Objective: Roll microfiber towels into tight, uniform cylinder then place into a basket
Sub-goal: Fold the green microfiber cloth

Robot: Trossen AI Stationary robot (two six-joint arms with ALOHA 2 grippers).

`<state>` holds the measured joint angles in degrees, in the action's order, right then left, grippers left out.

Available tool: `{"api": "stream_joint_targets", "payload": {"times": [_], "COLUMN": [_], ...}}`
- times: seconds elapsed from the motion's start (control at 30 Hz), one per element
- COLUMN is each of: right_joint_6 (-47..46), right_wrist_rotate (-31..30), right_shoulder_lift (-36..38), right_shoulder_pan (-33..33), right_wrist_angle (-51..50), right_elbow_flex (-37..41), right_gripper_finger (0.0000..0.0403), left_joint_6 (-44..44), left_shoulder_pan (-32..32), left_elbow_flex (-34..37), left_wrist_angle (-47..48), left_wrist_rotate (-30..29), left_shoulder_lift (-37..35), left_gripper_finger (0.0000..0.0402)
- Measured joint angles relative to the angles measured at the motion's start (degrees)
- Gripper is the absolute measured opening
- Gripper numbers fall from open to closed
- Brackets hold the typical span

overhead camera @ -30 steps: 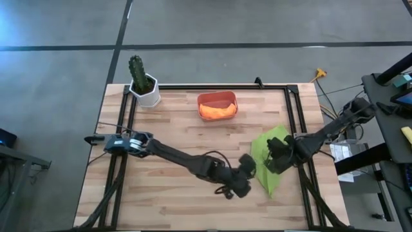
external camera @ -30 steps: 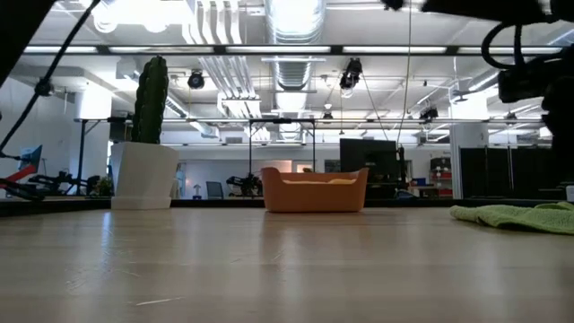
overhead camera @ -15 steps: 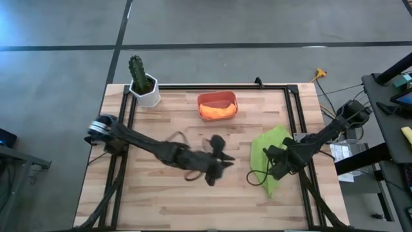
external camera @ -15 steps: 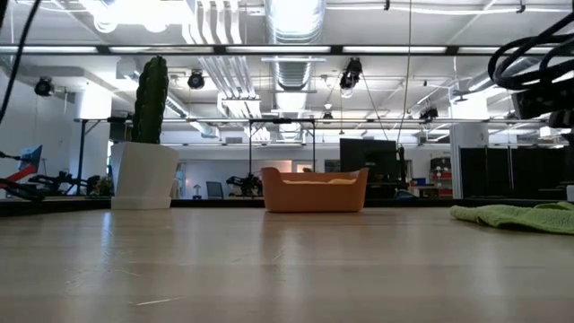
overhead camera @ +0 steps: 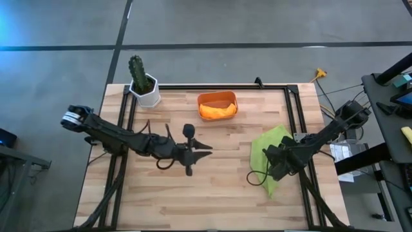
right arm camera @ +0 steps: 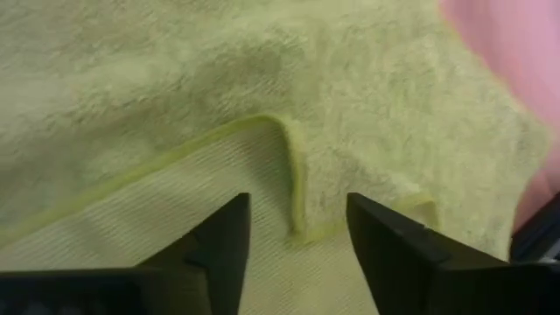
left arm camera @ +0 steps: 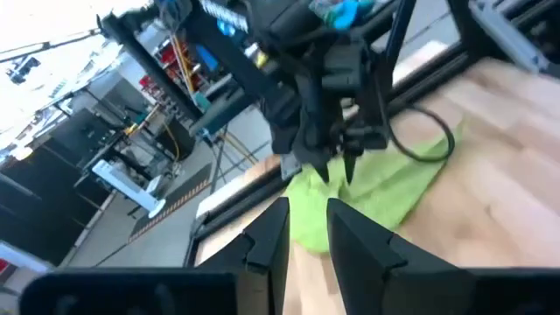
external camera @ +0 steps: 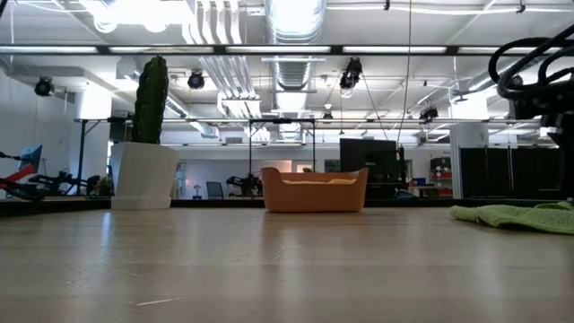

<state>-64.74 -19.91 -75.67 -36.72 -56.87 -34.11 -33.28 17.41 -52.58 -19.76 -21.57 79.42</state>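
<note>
The green towel [overhead camera: 271, 154] lies on the table [overhead camera: 219, 200], right of and nearer than the basket [overhead camera: 217, 105], which holds the orange towel [overhead camera: 216, 111]. The right gripper [overhead camera: 269, 161] sits over it, fingers parted, gripping nothing. The left gripper [overhead camera: 205, 149] hangs below the basket, nearly closed and empty.

Bare table [overhead camera: 219, 200] in front; cactus pot [overhead camera: 147, 90] blocks the far-left corner.

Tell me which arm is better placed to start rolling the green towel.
Probably the right: the right gripper is open directly over the green towel, while the left gripper hangs mid-table, clear of it.
</note>
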Motion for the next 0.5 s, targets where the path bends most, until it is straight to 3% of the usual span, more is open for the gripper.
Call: {"api": "stream_joint_targets", "payload": {"times": [0.17,0.5], "right_joint_6": [-1.31,-0.78], "right_wrist_rotate": [-0.77,-1.55], "right_shoulder_lift": [-1.56,-2.61], "right_shoulder_pan": [1.55,2.88], "right_wrist_angle": [-1.36,-1.99], "right_elbow_flex": [1.54,3.09], "right_gripper_finger": [0.0199,0.0148], "left_joint_6": [-0.02,0.0], "left_shoulder_pan": [-0.45,-0.46], "left_elbow_flex": [2.77,3.21], "left_wrist_angle": [-2.58,-2.57], "left_wrist_rotate": [-0.13,-0.12], "left_shoulder_lift": [-2.36,-2.98], "left_gripper_finger": [0.0065,0.0065]}}
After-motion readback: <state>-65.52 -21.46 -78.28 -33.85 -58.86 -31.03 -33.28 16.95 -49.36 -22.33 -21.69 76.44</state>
